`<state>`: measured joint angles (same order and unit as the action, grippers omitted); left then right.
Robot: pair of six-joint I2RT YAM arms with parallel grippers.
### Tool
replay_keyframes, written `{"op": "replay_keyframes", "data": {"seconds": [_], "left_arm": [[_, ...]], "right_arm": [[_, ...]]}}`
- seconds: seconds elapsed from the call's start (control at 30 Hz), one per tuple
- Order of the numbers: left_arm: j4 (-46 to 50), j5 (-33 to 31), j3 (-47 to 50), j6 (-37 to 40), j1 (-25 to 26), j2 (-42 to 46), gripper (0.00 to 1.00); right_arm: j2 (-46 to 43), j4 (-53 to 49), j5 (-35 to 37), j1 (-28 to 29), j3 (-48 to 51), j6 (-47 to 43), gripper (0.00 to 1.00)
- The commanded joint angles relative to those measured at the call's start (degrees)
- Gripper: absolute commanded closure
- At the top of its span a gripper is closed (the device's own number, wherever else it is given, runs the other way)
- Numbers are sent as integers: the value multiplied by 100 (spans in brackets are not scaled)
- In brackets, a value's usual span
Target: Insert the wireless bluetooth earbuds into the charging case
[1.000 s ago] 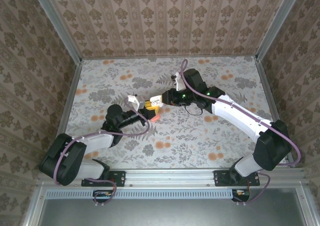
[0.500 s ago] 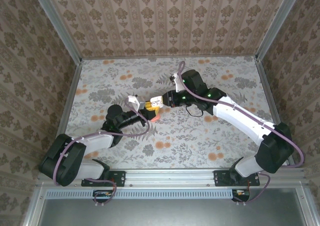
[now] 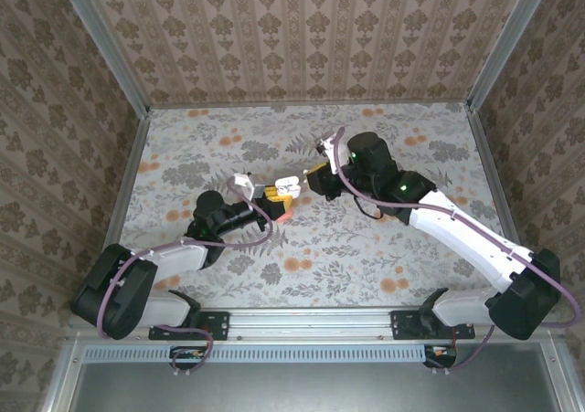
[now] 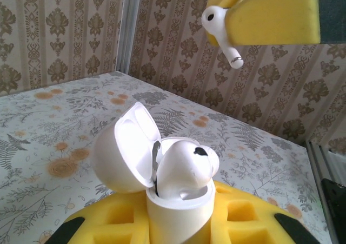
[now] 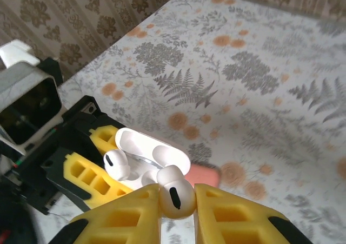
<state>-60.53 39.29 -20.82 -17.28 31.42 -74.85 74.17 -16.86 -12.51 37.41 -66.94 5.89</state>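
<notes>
Left wrist view: left claw [image 4: 178, 225] clamps open charging case [image 4: 175, 206] upright, bottom centre, presenting sockets. Right claw [image 5: 175, 199] pinches white earbud [image 4: 217, 21], upper right, stem down for insertion; second earbud [image 4: 186, 168] sits in case.

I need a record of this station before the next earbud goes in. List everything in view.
charging case: one, white, lid open, upright in the left tool
seated earbud: one, white, sitting in the open case
held earbud: one, white, pinched in the right tool, near the case but apart from it
coral-red item: one, at the left tool beside the case, partly hidden, identity unclear
table: one, pale with grey ferns and orange flowers
walls: three, brown patterned, around the table
left arm: one, white and black
right arm: one, white and black
left tool: yellow fingers, shut on the case
right tool: yellow fingers, shut on the earbud
</notes>
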Motion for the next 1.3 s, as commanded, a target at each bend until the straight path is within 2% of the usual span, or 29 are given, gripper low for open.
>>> {"op": "replay_keyframes", "data": {"seconds": [0.0, 0.27, 1.27], "left_arm": [[-314, 171, 8, -250, -14, 125, 88], [-380, 272, -34, -417, -13, 159, 87], [-390, 339, -89, -502, -8, 317, 87]], "right_arm": [[-122, 131, 291, 100, 84, -1123, 79], [146, 22, 399, 206, -80, -2007, 79], [520, -91, 440, 429, -360, -2333, 80]]}}
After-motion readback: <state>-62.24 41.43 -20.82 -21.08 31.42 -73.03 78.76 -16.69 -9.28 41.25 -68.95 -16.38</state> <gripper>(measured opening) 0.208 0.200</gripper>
